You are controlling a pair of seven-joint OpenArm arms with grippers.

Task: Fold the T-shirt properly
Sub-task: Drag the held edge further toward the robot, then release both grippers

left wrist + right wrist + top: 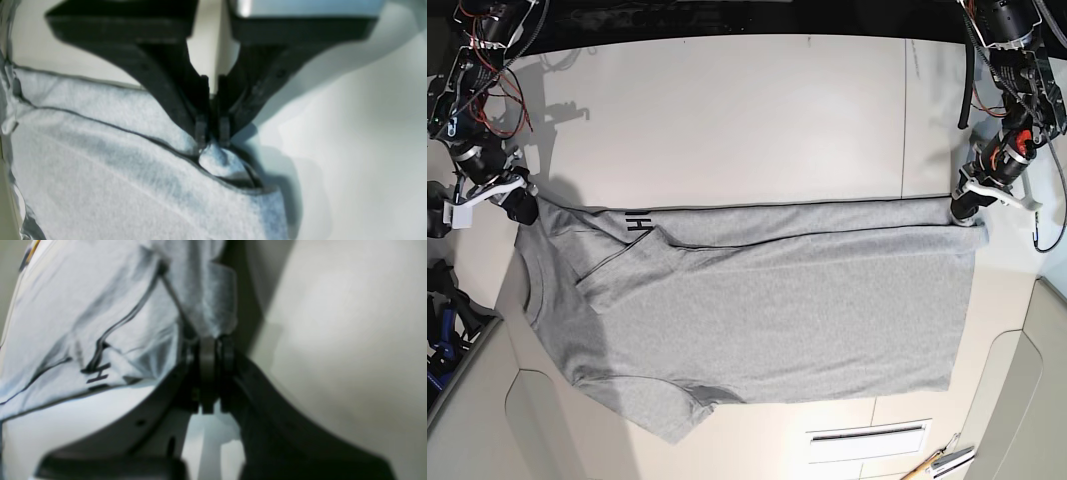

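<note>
Both arms reach outward — left tool (212, 141) and right tool (207, 346) each with jaws pinched closed on fabric.

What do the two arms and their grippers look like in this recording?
Both are dark, exposed-frame arms. The left gripper has matte black fingers that widen into broad black brackets, with a pale block above. The right gripper is the same black forked shape. In the base view, each wrist has a white bracket, loose red wiring runs along the right arm, and black cables hang by the left arm.
</note>
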